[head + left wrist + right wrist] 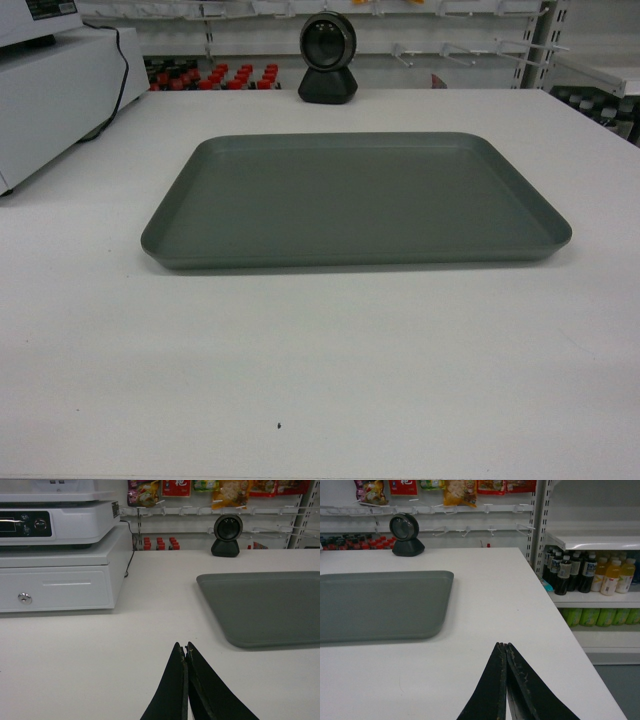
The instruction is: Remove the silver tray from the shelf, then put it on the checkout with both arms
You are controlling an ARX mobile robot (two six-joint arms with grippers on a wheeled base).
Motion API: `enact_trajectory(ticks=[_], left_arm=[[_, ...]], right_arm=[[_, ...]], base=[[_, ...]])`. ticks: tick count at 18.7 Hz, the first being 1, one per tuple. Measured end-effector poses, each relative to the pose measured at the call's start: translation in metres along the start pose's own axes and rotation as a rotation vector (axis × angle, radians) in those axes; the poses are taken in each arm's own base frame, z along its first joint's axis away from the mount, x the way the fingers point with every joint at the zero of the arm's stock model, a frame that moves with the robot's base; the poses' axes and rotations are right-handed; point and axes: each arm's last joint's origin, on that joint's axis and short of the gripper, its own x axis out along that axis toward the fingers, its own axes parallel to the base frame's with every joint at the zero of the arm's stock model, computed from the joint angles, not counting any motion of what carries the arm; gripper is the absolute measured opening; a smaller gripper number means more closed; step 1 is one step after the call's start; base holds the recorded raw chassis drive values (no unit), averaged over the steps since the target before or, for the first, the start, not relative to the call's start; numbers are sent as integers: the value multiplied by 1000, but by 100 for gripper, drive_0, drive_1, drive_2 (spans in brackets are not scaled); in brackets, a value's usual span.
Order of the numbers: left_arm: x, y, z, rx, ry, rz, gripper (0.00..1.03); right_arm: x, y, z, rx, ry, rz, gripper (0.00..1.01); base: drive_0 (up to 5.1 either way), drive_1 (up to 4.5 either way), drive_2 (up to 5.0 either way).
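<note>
The silver tray (355, 200) lies flat and empty on the white checkout (320, 380), in the middle of the head view. In the left wrist view the silver tray (265, 605) lies ahead and to the right of my left gripper (184, 646), which is shut on nothing above the checkout (100, 650). Over on the other side, the silver tray (375, 602) sits ahead and to the left of my right gripper (504, 645), also shut and empty. Neither gripper touches the tray, and neither shows in the head view. A white shelf (595, 541) stands beyond the checkout's right edge.
A black round scanner (327, 58) stands behind the tray. The white register box (55, 555) fills the back left. Bottled drinks (590, 572) stand on shelving right of the checkout edge (560, 625). Snack bags (455, 490) hang on the back wall.
</note>
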Motion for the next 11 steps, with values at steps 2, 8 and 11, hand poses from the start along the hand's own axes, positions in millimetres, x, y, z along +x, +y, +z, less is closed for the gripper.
enact_trajectory(ticks=[2,8,11], left_arm=[[-2,0,0,0,2,0,1],[-7,0,-1,0,5,0,1],[-17,0,-7,0,54,-2,1]], right_arm=[[-2,0,0,0,3,0,2],[-7,0,-1,0,1,0,2],[-18,0,-2,0,-6,1,2]], base=[[0,0,0],[0,0,0],[0,0,0]])
